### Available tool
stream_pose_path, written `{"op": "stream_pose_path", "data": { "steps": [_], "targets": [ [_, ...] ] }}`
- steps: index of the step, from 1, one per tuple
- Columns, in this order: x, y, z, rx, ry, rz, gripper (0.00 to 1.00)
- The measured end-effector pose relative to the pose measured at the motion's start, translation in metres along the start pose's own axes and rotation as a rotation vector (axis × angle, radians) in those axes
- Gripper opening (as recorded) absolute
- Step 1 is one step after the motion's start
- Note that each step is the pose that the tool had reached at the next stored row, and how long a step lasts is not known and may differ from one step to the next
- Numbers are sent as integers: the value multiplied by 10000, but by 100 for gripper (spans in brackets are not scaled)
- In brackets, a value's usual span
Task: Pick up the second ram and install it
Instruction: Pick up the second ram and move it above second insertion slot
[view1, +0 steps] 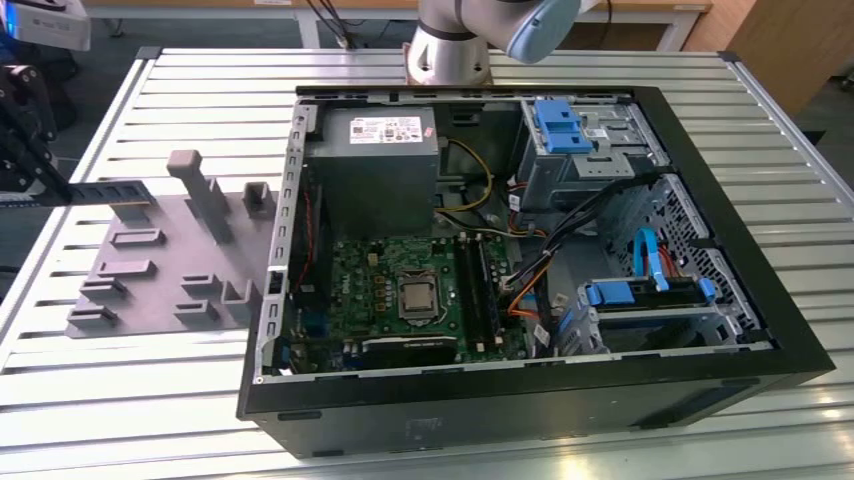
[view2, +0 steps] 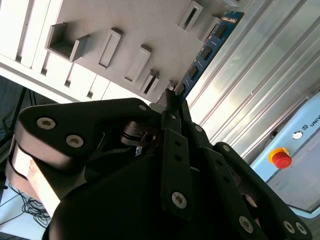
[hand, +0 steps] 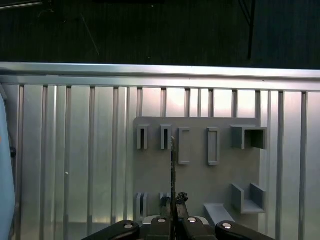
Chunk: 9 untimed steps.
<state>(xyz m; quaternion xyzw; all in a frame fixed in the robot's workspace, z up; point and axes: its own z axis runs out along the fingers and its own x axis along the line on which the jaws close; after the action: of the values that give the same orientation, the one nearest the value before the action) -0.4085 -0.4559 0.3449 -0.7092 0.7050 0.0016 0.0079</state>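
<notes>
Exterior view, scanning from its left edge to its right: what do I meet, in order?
gripper, shut on the second ram → grey fixture plate → motherboard → blue drive-bay clip

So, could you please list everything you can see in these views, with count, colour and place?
second ram: one, blue-green with dark chips, clamped in the gripper by the fixture plate.
fixture plate: one, grey, on the table, exterior view's left of the case.
computer case: one, black, open, lying on the table.
motherboard: one, green, inside the case.
power supply: one, grey, inside the case.
drive-bay clips: two, bright blue, inside the case.
table: one, silver, slatted, under everything.
emergency stop button: one, red, beyond the table.
arm: one, grey, base behind the case.
gripper: one, black, shut on the second ram.
</notes>
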Motion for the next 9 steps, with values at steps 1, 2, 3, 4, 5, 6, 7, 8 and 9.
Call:
{"op": "stream_pose_path", "data": {
  "steps": [1,2,3,4,5,6,7,8,9],
  "targets": [
    [0,0,-2,-1,0,0,14],
    [0,0,-4,0,1,0,14],
    [0,0,-4,0,0,0,14],
    [0,0,-6,0,1,0,14],
    [0,0,-9,0,1,0,14],
    [0,0,-14,-3,2,0,14],
    [0,0,-20,-2,2,0,14],
    [-1,-1,-28,-3,2,0,14],
    [-1,0,-35,-1,1,0,14]
  ]
}}
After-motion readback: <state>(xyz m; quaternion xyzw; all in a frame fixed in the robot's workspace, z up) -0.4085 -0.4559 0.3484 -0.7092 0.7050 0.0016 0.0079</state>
